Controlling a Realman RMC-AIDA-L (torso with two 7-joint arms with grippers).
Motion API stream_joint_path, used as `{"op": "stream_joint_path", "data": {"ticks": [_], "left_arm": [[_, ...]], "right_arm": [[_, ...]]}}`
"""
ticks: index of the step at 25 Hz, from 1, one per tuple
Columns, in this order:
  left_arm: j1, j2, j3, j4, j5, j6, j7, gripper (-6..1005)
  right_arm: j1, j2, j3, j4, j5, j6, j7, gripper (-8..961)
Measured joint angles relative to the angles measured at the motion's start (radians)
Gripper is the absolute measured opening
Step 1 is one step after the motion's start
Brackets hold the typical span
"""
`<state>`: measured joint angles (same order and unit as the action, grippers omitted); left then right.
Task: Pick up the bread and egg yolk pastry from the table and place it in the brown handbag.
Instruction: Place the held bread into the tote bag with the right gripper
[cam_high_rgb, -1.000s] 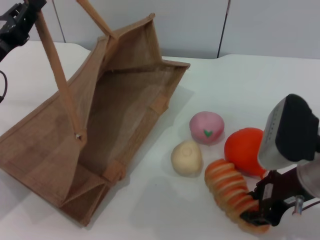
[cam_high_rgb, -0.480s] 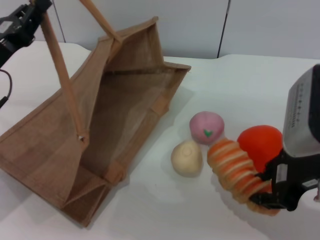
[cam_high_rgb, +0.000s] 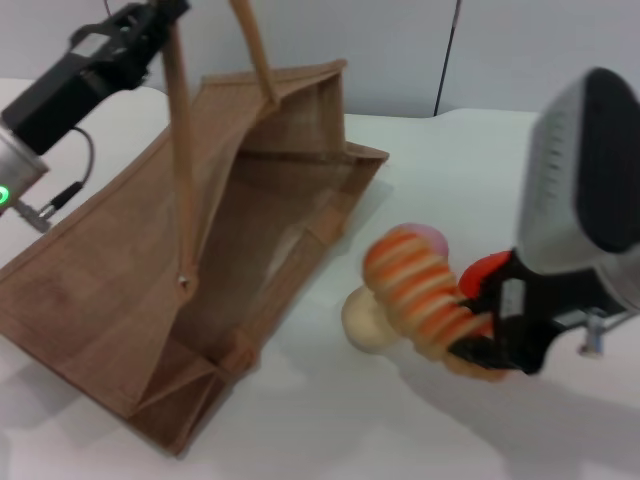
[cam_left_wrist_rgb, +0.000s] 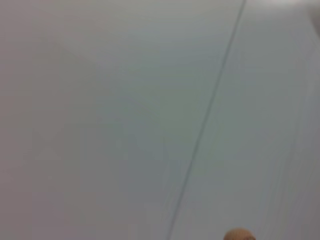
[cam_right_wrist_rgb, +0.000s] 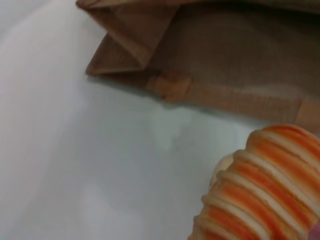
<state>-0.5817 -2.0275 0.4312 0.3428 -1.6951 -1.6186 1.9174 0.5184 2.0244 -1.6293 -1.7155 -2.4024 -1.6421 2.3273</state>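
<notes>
- The right gripper (cam_high_rgb: 478, 352) is holding the bread (cam_high_rgb: 425, 300) clear of the table (cam_high_rgb: 480, 170), its fingers clamped on the loaf's lower end.
- The bread is tilting in the air, its free end pointing toward the handbag (cam_high_rgb: 110, 290) and stopping short of the bag's open mouth.
- The pastry (cam_high_rgb: 358, 318) is resting on the table just beside the handbag's open edge, partly hidden behind the raised bread.
- In the right wrist view, the bread (cam_right_wrist_rgb: 260, 185) is filling the near corner, the pastry (cam_right_wrist_rgb: 220, 169) is peeking out from behind it, and the handbag's (cam_right_wrist_rgb: 225, 55) bottom fold is lying across the table (cam_right_wrist_rgb: 75, 160) beyond.
- The handbag is lying on its side on the table, its mouth facing the bread and its interior showing.
- The left gripper (cam_high_rgb: 165, 12) is sitting above the handbag's far side, right at the top of one handle (cam_high_rgb: 180, 150) that is rising upright from the bag; its fingers are closed on the handle.
- An orange fruit (cam_high_rgb: 486, 268) and a pink ball (cam_high_rgb: 432, 236) are lying beyond the bread on the side away from the handbag, both mostly hidden.
</notes>
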Motion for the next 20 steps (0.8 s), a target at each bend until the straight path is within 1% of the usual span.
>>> {"op": "stream_joint_path", "data": {"ticks": [5, 9, 16, 20], "left_arm": [[-0.043, -0.001, 0.001, -0.014, 0.043, -0.025, -0.004, 144], [-0.074, 0.0, 0.001, -0.034, 0.057, -0.055, -0.005, 144], [-0.092, -0.001, 0.001, -0.035, 0.065, -0.079, -0.02, 145], [-0.105, -0.001, 0.001, -0.035, 0.073, -0.08, -0.023, 146]], "right_arm": [[0.105, -0.002, -0.034, 0.108, -0.004, 0.063, 0.026, 369], [0.174, -0.003, -0.053, 0.19, -0.006, 0.107, 0.045, 360], [0.31, -0.001, -0.1, 0.377, -0.003, 0.212, 0.078, 352], [0.392, 0.0, -0.133, 0.482, 0.002, 0.299, 0.112, 348]]}}
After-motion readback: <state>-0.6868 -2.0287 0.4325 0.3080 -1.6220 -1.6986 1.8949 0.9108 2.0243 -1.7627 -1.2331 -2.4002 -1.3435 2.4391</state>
